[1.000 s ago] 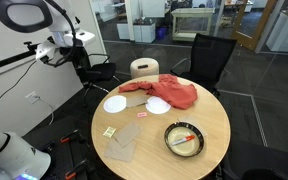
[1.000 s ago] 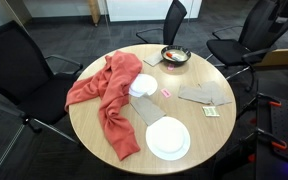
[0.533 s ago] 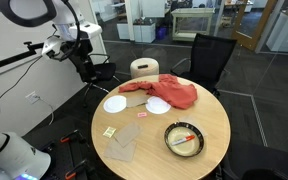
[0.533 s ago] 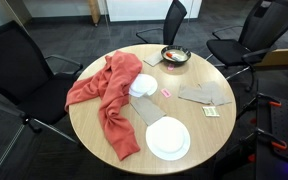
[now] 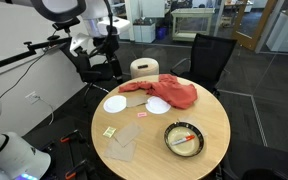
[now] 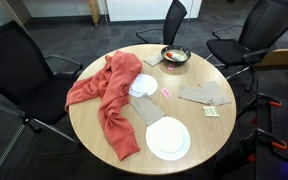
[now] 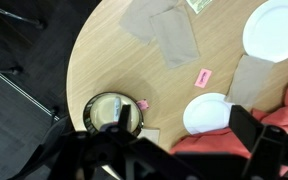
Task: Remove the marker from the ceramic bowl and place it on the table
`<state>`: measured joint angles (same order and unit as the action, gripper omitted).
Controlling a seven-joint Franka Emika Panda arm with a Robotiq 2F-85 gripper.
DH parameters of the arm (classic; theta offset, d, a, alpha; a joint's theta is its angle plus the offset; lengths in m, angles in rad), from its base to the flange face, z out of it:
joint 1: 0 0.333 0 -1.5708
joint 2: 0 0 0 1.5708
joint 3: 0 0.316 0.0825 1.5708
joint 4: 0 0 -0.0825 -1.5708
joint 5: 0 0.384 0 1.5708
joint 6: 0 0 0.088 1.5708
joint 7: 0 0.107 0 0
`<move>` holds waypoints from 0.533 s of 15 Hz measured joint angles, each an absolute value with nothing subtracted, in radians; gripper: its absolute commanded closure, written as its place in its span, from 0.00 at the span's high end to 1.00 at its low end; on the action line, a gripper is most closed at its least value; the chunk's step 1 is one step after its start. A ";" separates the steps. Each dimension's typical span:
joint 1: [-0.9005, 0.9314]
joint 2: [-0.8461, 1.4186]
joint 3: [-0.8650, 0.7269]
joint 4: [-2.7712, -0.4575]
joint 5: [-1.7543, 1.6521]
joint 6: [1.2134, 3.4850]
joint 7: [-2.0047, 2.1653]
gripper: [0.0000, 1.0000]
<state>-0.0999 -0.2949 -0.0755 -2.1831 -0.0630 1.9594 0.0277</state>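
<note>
The ceramic bowl (image 5: 184,139) with a dark rim stands near the edge of the round wooden table (image 5: 214,120). It also shows in the other exterior view (image 6: 175,56) and in the wrist view (image 7: 112,113). The short red-orange marker (image 5: 187,137) lies inside it; it shows faintly in an exterior view (image 6: 174,53) and partly in the wrist view. My gripper (image 5: 106,55) is high up, above the table. In the wrist view its fingers (image 7: 183,120) are wide apart and empty.
A large red cloth (image 5: 167,92) (image 6: 104,100) drapes over part of the table. Two white plates (image 5: 115,104) (image 5: 158,105), tan napkins (image 5: 124,146) and small sticky notes (image 5: 109,131) lie on the top. Black office chairs (image 5: 209,58) surround the table.
My arm has swung right and higher, toward the table. Nothing on the table has moved.
</note>
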 measured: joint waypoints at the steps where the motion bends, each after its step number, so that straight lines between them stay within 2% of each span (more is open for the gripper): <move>1: -0.102 -0.260 -0.082 -2.159 -0.068 1.970 0.027 1.00; 8: -0.115 -0.035 -0.126 -2.070 -0.074 2.190 0.022 1.00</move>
<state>-0.1152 -0.0347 -0.1263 -2.0696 -0.0738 2.1896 0.0221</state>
